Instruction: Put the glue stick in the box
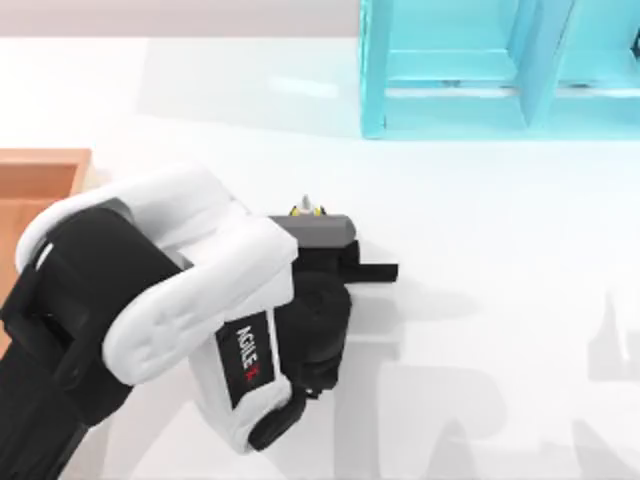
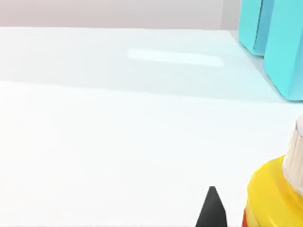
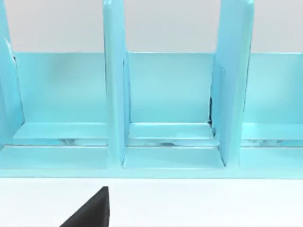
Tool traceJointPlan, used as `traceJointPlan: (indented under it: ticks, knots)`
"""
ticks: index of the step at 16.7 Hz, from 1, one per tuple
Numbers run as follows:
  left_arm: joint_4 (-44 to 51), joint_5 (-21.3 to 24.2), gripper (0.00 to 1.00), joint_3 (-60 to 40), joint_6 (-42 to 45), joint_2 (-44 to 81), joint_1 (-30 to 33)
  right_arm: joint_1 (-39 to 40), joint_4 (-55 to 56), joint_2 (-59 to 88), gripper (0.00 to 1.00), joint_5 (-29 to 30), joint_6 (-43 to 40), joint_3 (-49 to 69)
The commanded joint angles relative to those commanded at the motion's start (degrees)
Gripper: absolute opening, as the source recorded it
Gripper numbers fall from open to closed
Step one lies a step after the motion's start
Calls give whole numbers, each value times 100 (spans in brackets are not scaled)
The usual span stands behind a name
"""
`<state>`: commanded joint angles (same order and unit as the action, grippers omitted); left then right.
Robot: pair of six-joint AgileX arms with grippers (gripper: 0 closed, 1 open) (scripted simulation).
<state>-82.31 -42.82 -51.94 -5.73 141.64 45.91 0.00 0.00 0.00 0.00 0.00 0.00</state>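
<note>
Your left end effector (image 1: 318, 222) at the glue stick (image 1: 307, 208) mid-bench, finger state you cannot tell, box (image 1: 40, 185) at left edge, right end effector facing cyan shelf (image 3: 165, 118)

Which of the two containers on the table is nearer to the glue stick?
The cyan shelf unit lies nearer the glue stick than the box at the table's left edge, wooden-walled and orange-brown inside.
</note>
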Motion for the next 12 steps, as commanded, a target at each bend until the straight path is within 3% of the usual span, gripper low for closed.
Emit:
traceJointPlan:
  ticks: [12]
  knots:
    - [223, 5, 0, 50, -6, -236, 2, 0, 0, 0, 100, 0, 0, 0]
